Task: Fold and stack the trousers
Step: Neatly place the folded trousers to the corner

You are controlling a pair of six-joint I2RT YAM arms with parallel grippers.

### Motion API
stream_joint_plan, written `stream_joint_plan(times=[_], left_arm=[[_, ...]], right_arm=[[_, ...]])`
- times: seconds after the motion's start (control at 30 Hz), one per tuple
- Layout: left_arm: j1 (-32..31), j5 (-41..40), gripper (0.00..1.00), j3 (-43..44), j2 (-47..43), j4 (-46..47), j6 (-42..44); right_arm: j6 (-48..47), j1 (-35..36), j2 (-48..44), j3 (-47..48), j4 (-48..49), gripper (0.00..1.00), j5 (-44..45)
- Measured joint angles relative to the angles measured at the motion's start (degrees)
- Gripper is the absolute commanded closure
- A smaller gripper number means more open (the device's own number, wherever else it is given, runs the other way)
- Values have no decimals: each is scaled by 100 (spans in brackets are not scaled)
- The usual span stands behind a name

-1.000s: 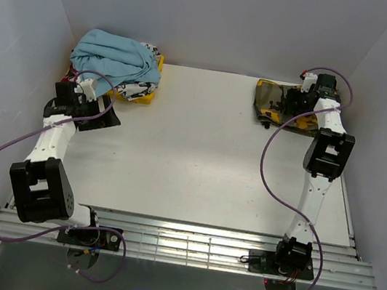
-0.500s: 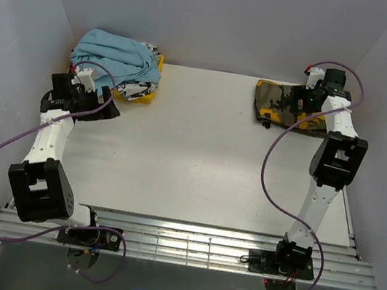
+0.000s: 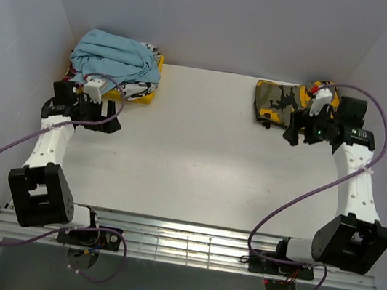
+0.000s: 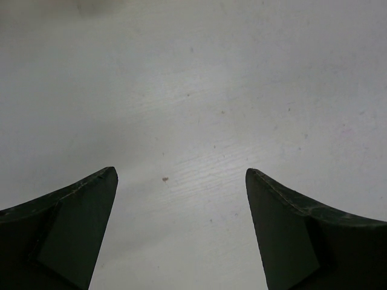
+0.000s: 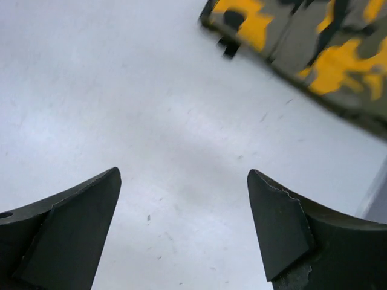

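The camouflage trousers (image 3: 280, 101) lie folded in a compact bundle at the table's back right; their edge shows in the right wrist view (image 5: 314, 54) at the top right. My right gripper (image 3: 293, 131) is open and empty, just in front of the bundle and apart from it, over bare table (image 5: 181, 175). My left gripper (image 3: 108, 123) is open and empty at the left side, over bare white table (image 4: 181, 175), in front of the garment pile.
A plain light blue garment (image 3: 112, 57) lies heaped on a yellow and white black-printed garment (image 3: 137, 92) at the back left corner. Grey walls close in the table on three sides. A metal rail (image 3: 178, 242) runs along the near edge.
My right gripper has drawn back off the folded trousers toward the front, and the arm has swung out to the right. My left gripper has stayed in nearly the same place.
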Motion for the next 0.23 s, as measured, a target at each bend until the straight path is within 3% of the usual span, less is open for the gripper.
stream_joint_plan(times=[0.1, 0.23], left_arm=[[0, -153, 2, -706, -291, -101, 212], [-85, -356, 2, -1318, -828, -267, 354]], right_arm=[[-140, 0, -721, -1419, -356, 10, -175], [-229, 0, -1491, -2562, -695, 10, -221]])
